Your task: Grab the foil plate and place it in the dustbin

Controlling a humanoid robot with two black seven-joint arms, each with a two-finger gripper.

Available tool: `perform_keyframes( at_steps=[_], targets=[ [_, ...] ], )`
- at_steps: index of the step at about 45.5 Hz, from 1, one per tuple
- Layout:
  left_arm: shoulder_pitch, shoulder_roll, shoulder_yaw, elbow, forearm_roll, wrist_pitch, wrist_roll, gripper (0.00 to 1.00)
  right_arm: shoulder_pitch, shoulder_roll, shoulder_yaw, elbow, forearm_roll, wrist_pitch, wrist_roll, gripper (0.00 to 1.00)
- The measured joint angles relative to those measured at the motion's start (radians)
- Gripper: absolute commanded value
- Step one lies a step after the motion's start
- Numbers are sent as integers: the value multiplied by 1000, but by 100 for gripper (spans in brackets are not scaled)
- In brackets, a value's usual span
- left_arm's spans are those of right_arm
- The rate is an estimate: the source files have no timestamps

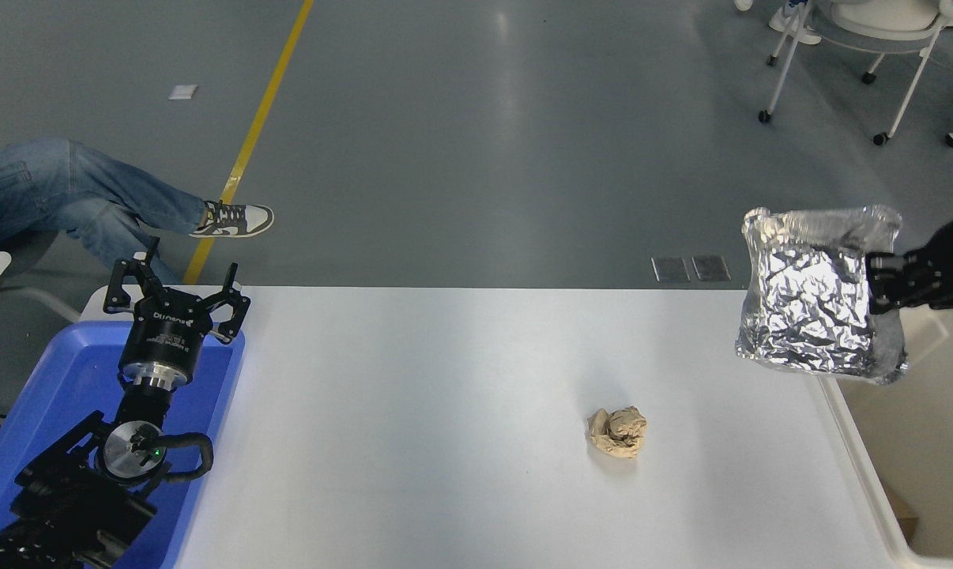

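Note:
The foil plate [808, 296] is shiny, creased and silver. It hangs tilted in the air at the right, above the table's right end and the left rim of the dustbin [848, 442]. My right gripper [879, 284] comes in from the right edge and is shut on the plate's right rim. The dustbin is a cream-white tub at the lower right, partly hidden by the plate. My left gripper [178, 294] is parked open at the lower left, over the blue tray.
A tan paper wad [617, 431] lies on the white table [445, 411], left of the dustbin. A shallow blue tray [73, 379] sits at the table's left end. A seated person's legs [89, 201] show at the far left. A wheeled chair [856, 47] stands far right.

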Motion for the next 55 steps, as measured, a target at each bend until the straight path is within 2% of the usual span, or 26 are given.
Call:
perform_keyframes(
  at_steps=[18, 31, 38, 45, 55],
  targets=[
    [0, 0, 0, 0, 0, 0, 0, 100, 164, 9, -56, 60, -54, 66, -7, 0],
    [0, 0, 0, 0, 0, 0, 0, 100, 100, -143, -67, -72, -248, 73, -5, 0],
    [0, 0, 0, 0, 0, 0, 0, 100, -59, -248, 8, -222, -338, 24, -1, 0],
    [0, 0, 0, 0, 0, 0, 0, 100, -298, -328, 138, -372, -377, -75, 0, 0],
    [0, 0, 0, 0, 0, 0, -1, 100, -783, -348, 461, -598, -383, -261, 0, 0]
  ],
)
